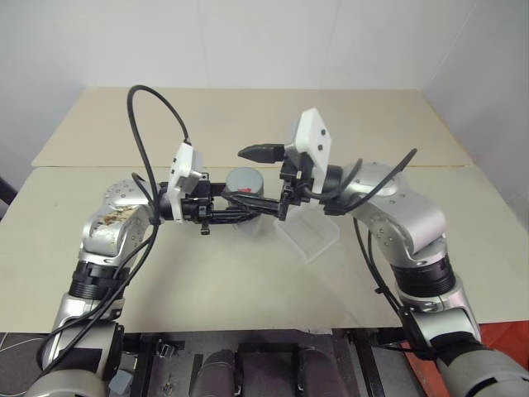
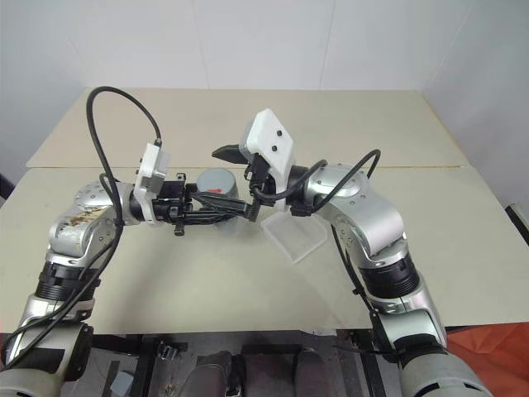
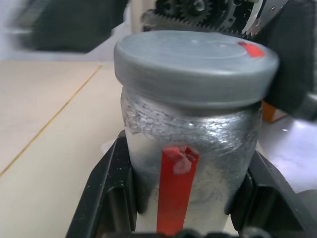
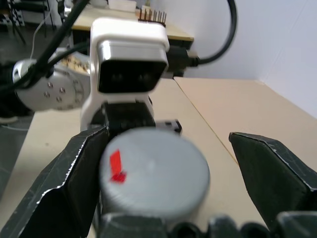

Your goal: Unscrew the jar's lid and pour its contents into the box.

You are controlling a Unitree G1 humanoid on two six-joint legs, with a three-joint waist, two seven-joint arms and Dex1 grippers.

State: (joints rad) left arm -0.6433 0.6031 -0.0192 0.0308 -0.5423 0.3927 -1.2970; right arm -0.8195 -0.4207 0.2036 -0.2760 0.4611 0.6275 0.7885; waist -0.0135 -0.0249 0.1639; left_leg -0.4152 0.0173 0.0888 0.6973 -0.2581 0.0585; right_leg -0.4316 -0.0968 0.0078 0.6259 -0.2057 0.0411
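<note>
Over matte beige table [image 1: 248, 281], round grey lid [image 3: 195, 62] caps jar [image 3: 190, 144].

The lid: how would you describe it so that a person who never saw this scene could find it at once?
Look above the beige table, where the two arms meet. The left tool holds a small jar there, and the lid sits on top of it. It is the round grey cap with a small red mark, unlike the clear box beside it.

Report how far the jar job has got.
Done: the left hand has the jar clamped and held above the table. In hand: the right hand is open, its fingers straddling the lid, which is on the jar. Left: unscrewing, then pouring into the box.
</note>
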